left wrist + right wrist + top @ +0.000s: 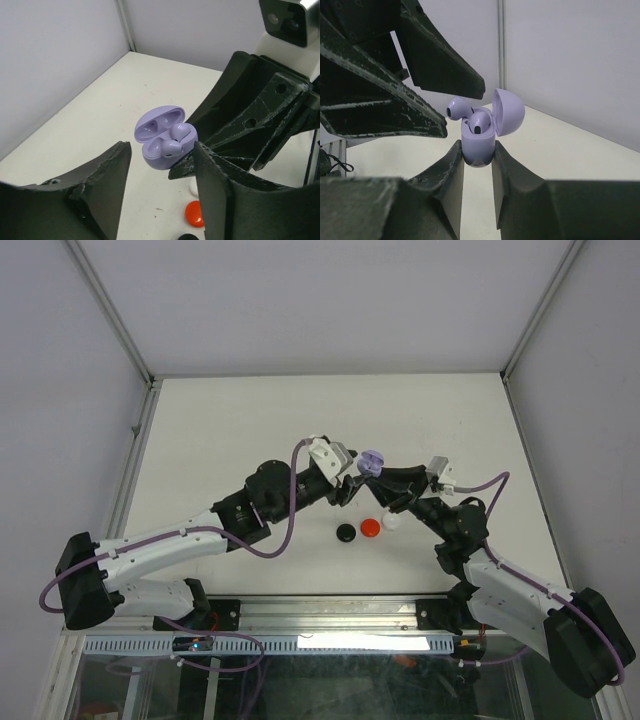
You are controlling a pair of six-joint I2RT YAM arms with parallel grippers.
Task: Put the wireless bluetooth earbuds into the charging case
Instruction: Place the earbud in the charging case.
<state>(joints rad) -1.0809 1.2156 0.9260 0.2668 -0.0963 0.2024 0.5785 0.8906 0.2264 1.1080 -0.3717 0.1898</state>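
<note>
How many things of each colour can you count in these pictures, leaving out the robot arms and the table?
Lavender: 3, the open charging case and the two earbuds in it
Black: 1, the black round piece
Red: 1, the red round piece
White: 1, the white small piece
Total: 6

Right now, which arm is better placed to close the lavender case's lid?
Left, probably. Jaws of the right arm clamp the lavender case; those of the left arm stand open, empty, beside it.
</note>
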